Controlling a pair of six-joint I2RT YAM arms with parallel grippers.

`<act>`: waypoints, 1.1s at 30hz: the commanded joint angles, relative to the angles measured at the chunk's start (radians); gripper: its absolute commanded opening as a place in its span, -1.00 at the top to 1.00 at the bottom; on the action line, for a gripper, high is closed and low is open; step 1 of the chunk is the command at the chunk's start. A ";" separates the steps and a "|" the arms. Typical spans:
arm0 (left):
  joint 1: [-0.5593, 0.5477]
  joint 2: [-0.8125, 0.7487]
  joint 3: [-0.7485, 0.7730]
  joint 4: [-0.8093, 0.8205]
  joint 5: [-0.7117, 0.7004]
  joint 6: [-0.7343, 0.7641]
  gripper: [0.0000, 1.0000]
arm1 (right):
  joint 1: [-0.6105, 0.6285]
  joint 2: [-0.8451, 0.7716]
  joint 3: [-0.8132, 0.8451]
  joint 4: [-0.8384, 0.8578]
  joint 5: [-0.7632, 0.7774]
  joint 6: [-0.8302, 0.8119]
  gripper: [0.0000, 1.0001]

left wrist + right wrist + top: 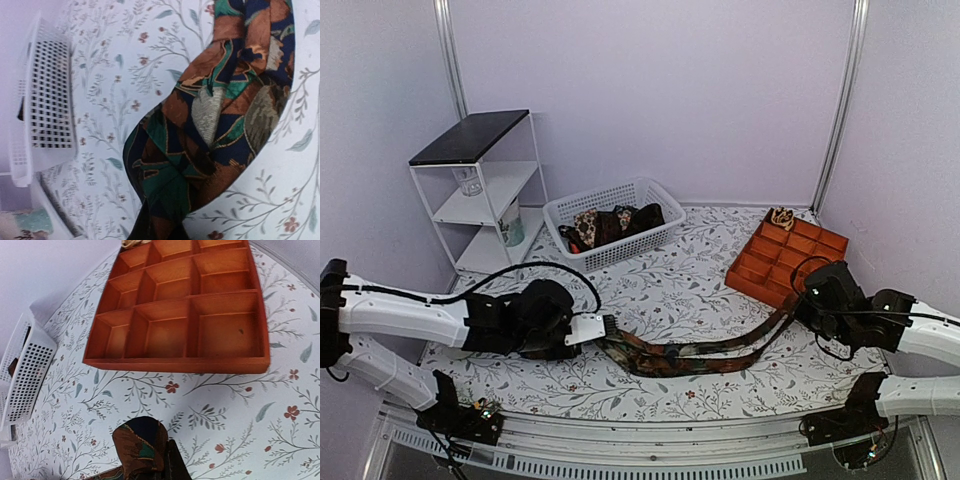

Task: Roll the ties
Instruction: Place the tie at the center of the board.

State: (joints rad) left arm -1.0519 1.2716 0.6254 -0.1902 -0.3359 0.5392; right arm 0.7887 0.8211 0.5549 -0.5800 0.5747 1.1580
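Near edge: the left gripper [608, 330] is clamping one end of a long tie [690, 355], a dark print in rust, green and navy, with its jaws pressing together on the cloth. The right gripper [802, 302] is pinching the tie's folded middle, fingers closed on it.

The tie is lying as a shallow sagging band across the floral tablecloth [670, 285] between the two, doubling over itself toward the right gripper. In the left wrist view the fabric is bunching and twisting right at the lens. In the right wrist view a fold is humping up at the bottom edge.

Just past the right gripper an orange divided tray [770, 270] is sitting on the cloth, with a small rolled tan tie [781, 216] resting at its far corner.

Farther back, left of centre, a white basket [630, 248] is holding more ties [610, 225] in a heap. At the far left a white shelf unit [470, 138] is standing by the wall.
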 commanded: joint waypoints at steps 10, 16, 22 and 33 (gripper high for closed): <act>-0.064 0.073 0.040 0.001 0.317 -0.390 0.19 | -0.011 -0.174 -0.026 -0.341 0.235 0.363 0.33; -0.019 -0.026 0.024 0.003 0.334 -0.491 0.16 | -0.012 -0.226 -0.021 -0.360 0.232 0.439 0.21; 0.098 -0.070 0.057 -0.006 0.457 -0.596 0.13 | -0.012 -0.227 0.011 -0.240 0.154 0.351 0.20; 0.248 0.078 0.135 -0.090 0.529 -0.856 0.30 | 0.008 0.038 -0.024 0.139 -0.315 0.027 0.77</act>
State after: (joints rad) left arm -0.8543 1.2804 0.7227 -0.2085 0.1444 -0.1856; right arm 0.7822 0.7189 0.5335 -0.5968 0.4797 1.2591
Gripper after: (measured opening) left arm 0.359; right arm 0.133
